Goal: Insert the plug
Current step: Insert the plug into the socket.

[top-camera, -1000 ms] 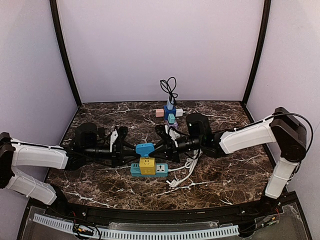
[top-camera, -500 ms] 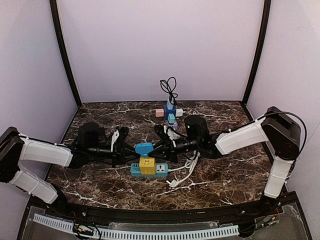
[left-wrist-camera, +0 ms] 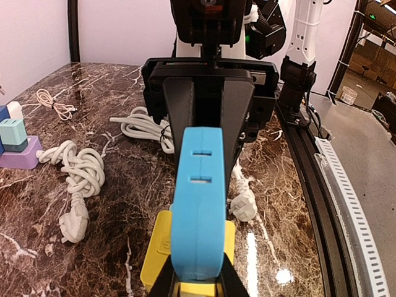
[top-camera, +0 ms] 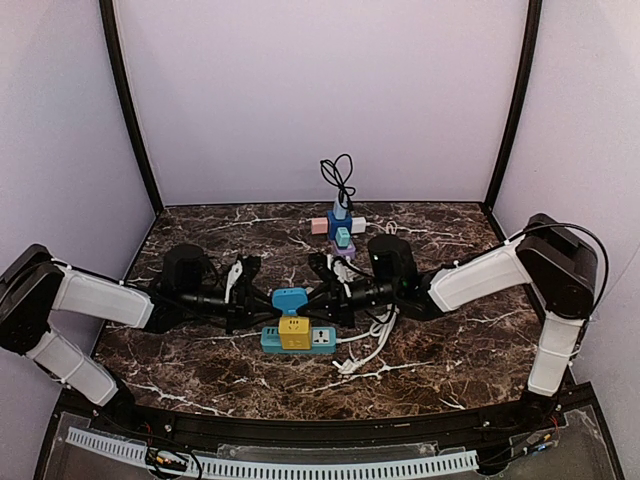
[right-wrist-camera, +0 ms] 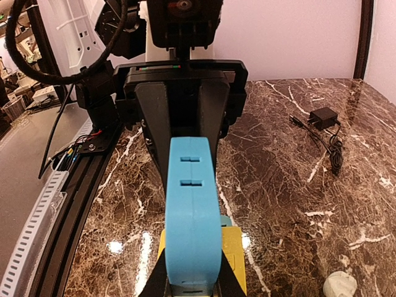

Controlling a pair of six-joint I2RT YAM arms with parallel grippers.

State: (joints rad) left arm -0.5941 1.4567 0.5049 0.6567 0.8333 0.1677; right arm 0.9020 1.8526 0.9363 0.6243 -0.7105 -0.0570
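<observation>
A flat blue plug (top-camera: 290, 298) hangs between my two grippers, just above a yellow cube adapter (top-camera: 294, 331) seated on a teal power strip (top-camera: 321, 341). My left gripper (top-camera: 264, 299) comes in from the left and is shut on the plug's left end. My right gripper (top-camera: 316, 297) is shut on its right end. In the left wrist view the blue plug (left-wrist-camera: 199, 210) stands on edge between my fingertips (left-wrist-camera: 158, 283), with the yellow adapter (left-wrist-camera: 162, 244) right under it. In the right wrist view, the plug (right-wrist-camera: 192, 216) hides most of the yellow adapter (right-wrist-camera: 232, 253).
A coiled white cable (top-camera: 366, 344) with its plug lies right of the strip. More coloured adapters (top-camera: 340, 228) and a black cord (top-camera: 338, 175) sit at the back. A black charger (right-wrist-camera: 323, 116) lies on the marble. The table's front rail (top-camera: 300, 432) runs in front of the arms.
My left arm has pushed in toward the blue plug and its jaws have closed on it. The right arm shifted slightly left, still gripping the plug.
</observation>
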